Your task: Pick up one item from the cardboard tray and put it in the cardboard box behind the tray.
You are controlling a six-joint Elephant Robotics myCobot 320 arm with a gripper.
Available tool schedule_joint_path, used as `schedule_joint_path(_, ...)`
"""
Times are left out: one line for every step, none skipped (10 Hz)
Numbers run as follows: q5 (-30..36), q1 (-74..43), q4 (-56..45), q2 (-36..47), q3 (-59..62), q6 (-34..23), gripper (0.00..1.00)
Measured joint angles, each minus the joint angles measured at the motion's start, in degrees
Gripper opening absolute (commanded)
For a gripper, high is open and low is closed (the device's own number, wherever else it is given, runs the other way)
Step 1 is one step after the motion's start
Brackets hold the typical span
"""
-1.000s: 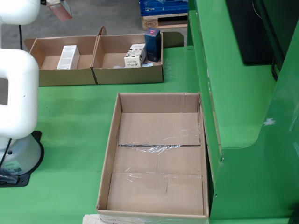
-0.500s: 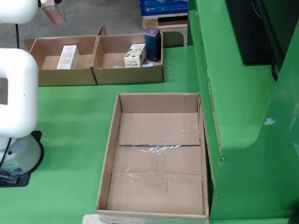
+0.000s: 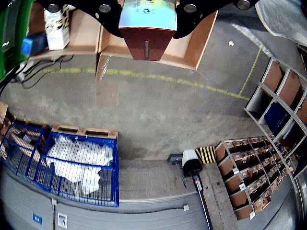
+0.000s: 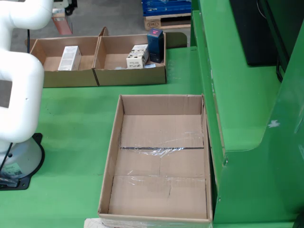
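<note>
Cardboard, reddish-brown: small carton (image 3: 146,28) clamped between the black jaws (image 3: 146,21), top centre of the wrist view, long axis running toward the lens. Open cardboard boxes (image 3: 158,45) directly behind it, upper frame; concrete floor (image 3: 158,110) below. Carry stage, release pending.

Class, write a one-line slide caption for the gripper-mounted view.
Gripper holding a reddish-brown carton high over the warehouse floor.

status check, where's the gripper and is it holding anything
Gripper shut on a reddish-brown carton, up beyond the two small cardboard boxes. Large tray holds no items. Nothing seen in the way.
</note>
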Motion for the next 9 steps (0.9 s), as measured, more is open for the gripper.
schedule_joint_path(0.52,-0.27,-0.09,-0.62,-0.09,0.00,0.00)
schedule_joint_path(1.31,-1.15,0.27,-2.03,0.18,0.00,0.00)
schedule_joint_path(2.63,-2.20,-0.70,-4.57,0.00,0.00,0.00)
schedule_joint_path(3.69,-2.64,-1.05,-6.07,0.00,0.00,0.00)
schedule_joint_path(5.09,-3.25,-2.20,-7.65,0.00,0.09,0.00)
schedule_joint_path(5.88,-3.69,-4.13,-9.06,0.00,0.35,0.00)
schedule_joint_path(5.97,-3.87,-4.31,-10.38,0.00,0.53,0.00)
schedule_joint_path(5.97,-4.13,-4.57,-10.73,-0.09,0.62,0.00)
schedule_joint_path(5.88,-4.40,-4.31,-11.69,0.00,1.06,0.00)
